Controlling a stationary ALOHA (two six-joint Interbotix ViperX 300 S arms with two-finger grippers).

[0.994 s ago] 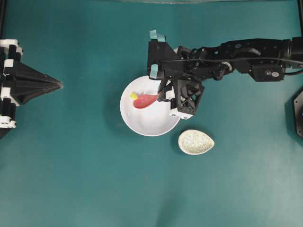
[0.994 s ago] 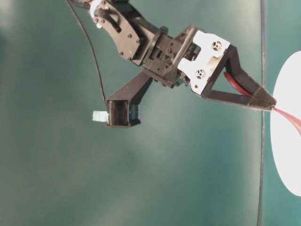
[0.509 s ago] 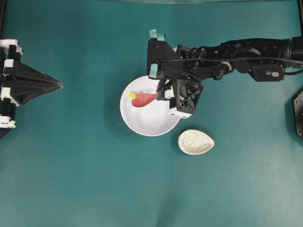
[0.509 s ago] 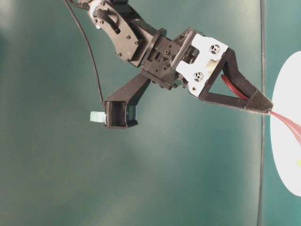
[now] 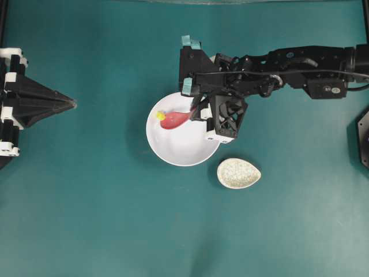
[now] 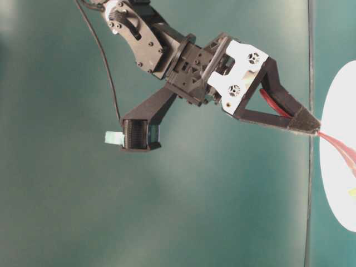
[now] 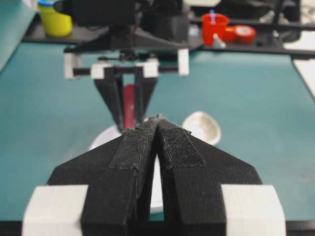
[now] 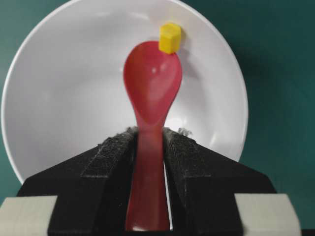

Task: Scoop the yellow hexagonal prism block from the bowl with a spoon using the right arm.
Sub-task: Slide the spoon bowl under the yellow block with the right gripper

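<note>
Red spoon [image 8: 150, 93], clamped in right claw [image 8: 149, 142], tip touching yellow block [image 8: 170, 38] near bowl [image 8: 59, 98] rim at 10 o'clock; left claw [image 7: 156, 129] closed, empty.

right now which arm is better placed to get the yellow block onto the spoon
Right. The right gripper already clamps the spoon, whose scoop tip touches the yellow block inside the bowl. The left gripper is shut, empty, and parked away from the bowl.

One bowl [image 5: 179, 144], one spoon [image 5: 176, 119] — one block [image 5: 161, 115].
</note>
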